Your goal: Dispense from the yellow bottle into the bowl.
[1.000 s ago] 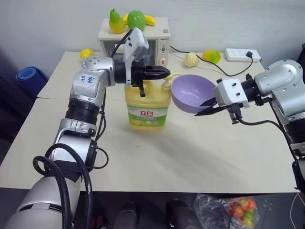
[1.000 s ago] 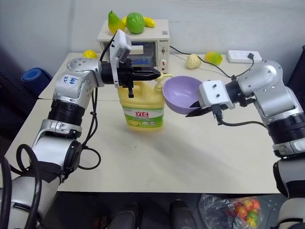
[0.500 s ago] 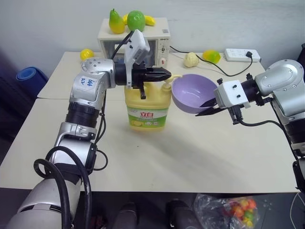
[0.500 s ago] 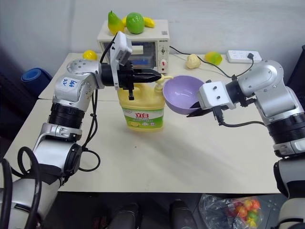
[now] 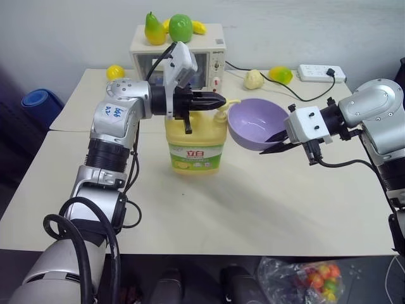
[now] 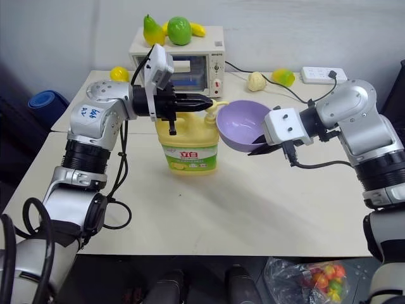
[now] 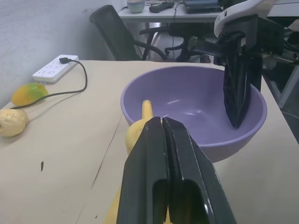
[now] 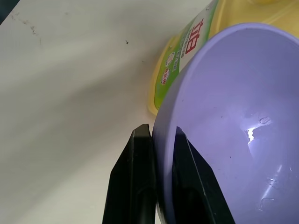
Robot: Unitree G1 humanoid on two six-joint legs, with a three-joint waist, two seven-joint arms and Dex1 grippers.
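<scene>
Pale-yellow plastic makes up the large handled jug, the yellow bottle (image 5: 195, 140), which stands upright near the middle of the beige table (image 5: 253, 202), its green-and-yellow label facing the robot. The left gripper (image 5: 218, 99) lies level just above the pump head (image 5: 221, 113), its two black fingers pressed together on nothing, apparently so the closed tips can push the pump down. The small round lavender plastic bowl (image 5: 256, 123) is held up off the table beside the bottle, tilted with its mouth toward the spout. The right gripper (image 6: 258, 145) pinches the bowl's rim, one finger (image 8: 135, 186) outside the wall and one inside; that tilt seems meant to catch whatever the spout gives.

The spout tip sits close to the bowl's near rim, so room there is tight. A white toaster oven (image 5: 205, 54) and a power strip (image 5: 321, 72) stand well behind, while the table's front half offers free room for lowering the bowl.
</scene>
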